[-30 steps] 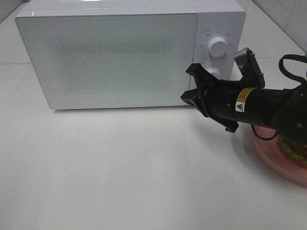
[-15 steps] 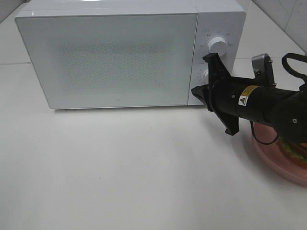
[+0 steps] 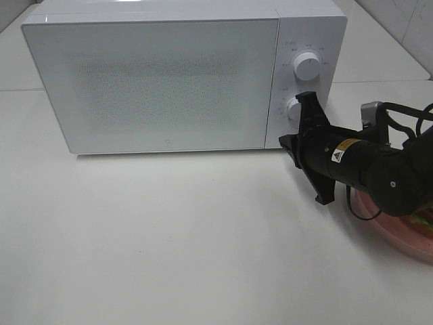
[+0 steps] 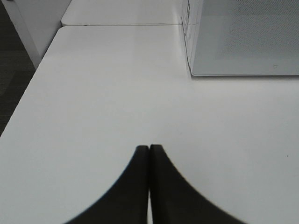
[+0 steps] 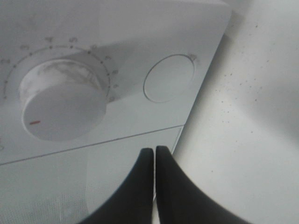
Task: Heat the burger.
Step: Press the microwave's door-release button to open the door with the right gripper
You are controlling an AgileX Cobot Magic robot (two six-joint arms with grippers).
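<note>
Bright, even, soft-shadowed light; right wrist view blurred and close.

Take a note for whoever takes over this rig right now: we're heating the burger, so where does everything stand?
Left tool: shut, empty, over the table near a corner of the microwave.
Right tool: shut, empty, tips at the microwave's lower front edge, near the round button; I cannot tell if it touches.
Burger: on the pink plate at the right, mostly hidden by the right arm.
Done: nothing that shows; the door is shut.
Left: open the door, load the burger, close, set the dials.
</note>
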